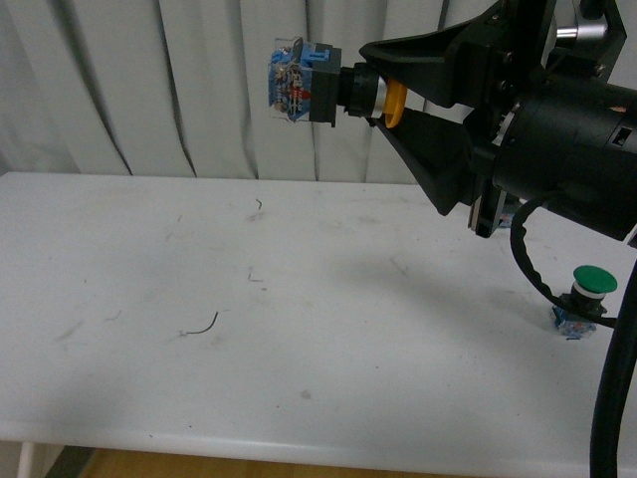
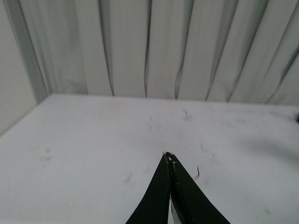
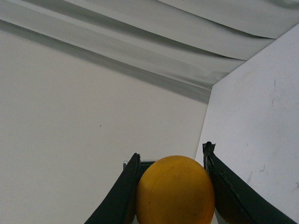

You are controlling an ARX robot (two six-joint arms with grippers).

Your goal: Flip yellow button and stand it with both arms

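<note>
Front view: the right arm [image 1: 557, 129] reaches in from the right. Its right gripper [image 1: 370, 90] holds the yellow button [image 1: 304, 82] in the air, high above the white table [image 1: 299, 368] and in front of the pale curtain [image 1: 149, 80]. The button lies sideways with its long axis level. Its blue base points left, away from the arm, and its yellow cap faces right, back into the gripper. The two black fingers are clamped above and below it near the collar and cap.

Right wrist view: the round yellow cap [image 3: 175, 191] fills the gap between the two fingers [image 3: 125, 189], and both touch its sides.

Left wrist view: the left gripper [image 2: 169, 156] hangs over the table [image 2: 84, 140] with its fingertips pressed together and nothing between them. The table's back edge meets the curtain [image 2: 140, 46] beyond it.

In the front view, a broad stretch of tabletop lies below and to the left of the held button, marked only by small dark wire scraps [image 1: 199, 327]. The table's front edge runs along the bottom of that view. A green button [image 1: 592, 289] stands upright near the table's right side, under the right arm and well apart from the yellow one.
</note>
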